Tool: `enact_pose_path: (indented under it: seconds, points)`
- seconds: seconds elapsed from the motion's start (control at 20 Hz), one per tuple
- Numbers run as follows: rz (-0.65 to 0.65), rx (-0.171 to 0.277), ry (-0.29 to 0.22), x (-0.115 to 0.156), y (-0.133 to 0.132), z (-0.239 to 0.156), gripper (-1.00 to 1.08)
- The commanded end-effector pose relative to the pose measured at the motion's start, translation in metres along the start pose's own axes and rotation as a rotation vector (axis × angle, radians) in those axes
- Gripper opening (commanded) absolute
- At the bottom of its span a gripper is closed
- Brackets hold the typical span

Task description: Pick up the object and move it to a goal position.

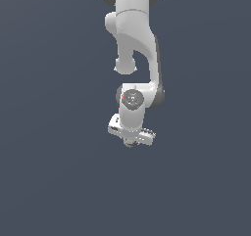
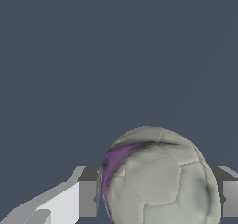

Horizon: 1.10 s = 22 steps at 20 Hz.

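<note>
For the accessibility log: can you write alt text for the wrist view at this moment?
A grey-white ball with a purple streak sits between the gripper fingers, filling the lower part of the picture. Behind it is only plain dark blue-grey background.

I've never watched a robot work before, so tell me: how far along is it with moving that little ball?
Done, it seems: the ball sits between the gripper fingers, apparently grasped. In hand: the arm is carrying it; the exterior view barely shows the ball. Left: reaching the goal, which neither view marks, so the remaining distance is unclear.
</note>
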<state>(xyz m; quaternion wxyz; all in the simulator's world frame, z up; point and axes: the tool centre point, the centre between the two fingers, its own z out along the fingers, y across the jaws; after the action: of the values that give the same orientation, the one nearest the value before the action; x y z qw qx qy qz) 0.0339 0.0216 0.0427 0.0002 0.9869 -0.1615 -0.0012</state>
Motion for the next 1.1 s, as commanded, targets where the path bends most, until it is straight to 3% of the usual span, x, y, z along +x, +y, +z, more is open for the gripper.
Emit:
enact_pose_path:
  seconds: [0.0,0.45,1.05]
  points:
    - [0.0,0.001,0.002,-0.001,0.002,-0.008,-1.0]
    - [0.0,0.001,0.002,-0.015,0.021,-0.059,-1.0]
    - [0.001,0.003,0.002,-0.045,0.063,-0.174,-1.0]
